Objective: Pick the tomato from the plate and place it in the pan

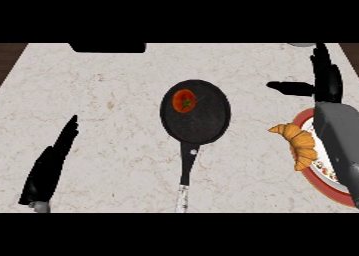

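A red tomato (185, 100) with a green stem lies inside the black pan (205, 120) in the middle of the counter, in the pan's upper left part. The pan's handle (186, 172) points toward me. My right hand (326, 75) hovers at the far right, beyond the red-rimmed plate (312, 175), with fingers straight and thumb out to the left, holding nothing. The grey right forearm (344, 145) covers much of the plate. My left hand (50, 167) rests open at the lower left, fingers pointing up.
A golden croissant (300, 142) lies on the plate's left edge, beside my right forearm. A dark object (108, 47) sits at the counter's far edge. Dark wood shows past the marble counter (101, 105) at both upper corners.
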Motion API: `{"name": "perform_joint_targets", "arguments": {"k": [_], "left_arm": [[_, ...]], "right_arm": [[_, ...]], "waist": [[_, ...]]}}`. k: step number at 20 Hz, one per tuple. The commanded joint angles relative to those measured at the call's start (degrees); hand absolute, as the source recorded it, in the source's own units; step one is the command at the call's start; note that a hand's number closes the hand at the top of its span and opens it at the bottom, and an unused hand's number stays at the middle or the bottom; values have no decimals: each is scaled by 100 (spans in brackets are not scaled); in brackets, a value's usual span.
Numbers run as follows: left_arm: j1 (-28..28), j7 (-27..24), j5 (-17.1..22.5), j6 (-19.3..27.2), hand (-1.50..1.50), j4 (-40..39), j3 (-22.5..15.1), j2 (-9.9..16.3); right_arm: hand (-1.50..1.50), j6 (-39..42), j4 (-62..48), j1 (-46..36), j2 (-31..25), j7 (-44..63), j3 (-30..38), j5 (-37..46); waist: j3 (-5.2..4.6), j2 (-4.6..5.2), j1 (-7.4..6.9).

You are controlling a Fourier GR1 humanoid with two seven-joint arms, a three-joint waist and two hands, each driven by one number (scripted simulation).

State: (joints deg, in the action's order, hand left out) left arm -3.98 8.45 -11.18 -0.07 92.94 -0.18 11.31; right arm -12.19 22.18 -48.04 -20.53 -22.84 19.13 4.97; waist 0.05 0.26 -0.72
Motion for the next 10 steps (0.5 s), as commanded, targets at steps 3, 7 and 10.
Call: {"name": "perform_joint_targets", "arguments": {"k": [3, 7, 10], "left_arm": [[208, 1, 67, -142, 0, -243, 188, 92], [-179, -492, -72, -31, 0, -324, 59, -118], [-319, -260, -153, -9, 0, 92, -94, -203]], "right_arm": [[-150, 964, -206, 399, -868, -464, 143, -126], [-150, 1202, -288, 748, -995, -826, 261, -262], [-150, 1781, -415, 473, -1585, -395, 241, -245]], "waist": [[1, 10, -4], [1, 9, -17], [3, 7, -46]]}}
